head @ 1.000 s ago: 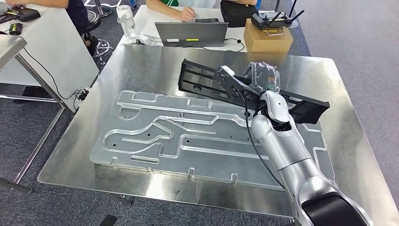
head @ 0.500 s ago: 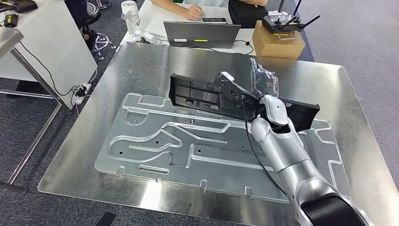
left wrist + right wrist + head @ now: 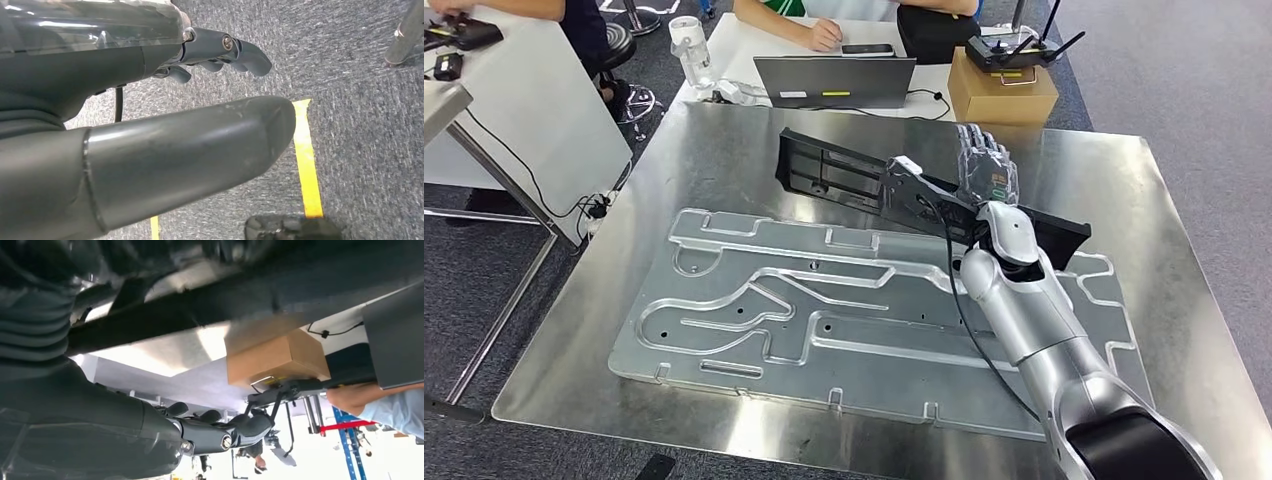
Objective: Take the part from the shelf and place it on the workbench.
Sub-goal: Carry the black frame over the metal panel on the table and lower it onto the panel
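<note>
Right robot hand [image 3: 984, 165]: fingers look spread beyond the black part [image 3: 844, 178]; whether it grips, cannot tell.
Left robot hand [image 3: 150, 115]: hanging over carpet, fingers loosely curled, holding nothing.
Part: long axis runs across the bench [image 3: 724, 140], left end out past the hand, apparently above the grooved plate [image 3: 824, 300].
Nearer arm: right.

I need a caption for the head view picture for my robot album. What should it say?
The right robot hand is open beside a long black part above the shiny metal workbench with its grooved plate.
</note>
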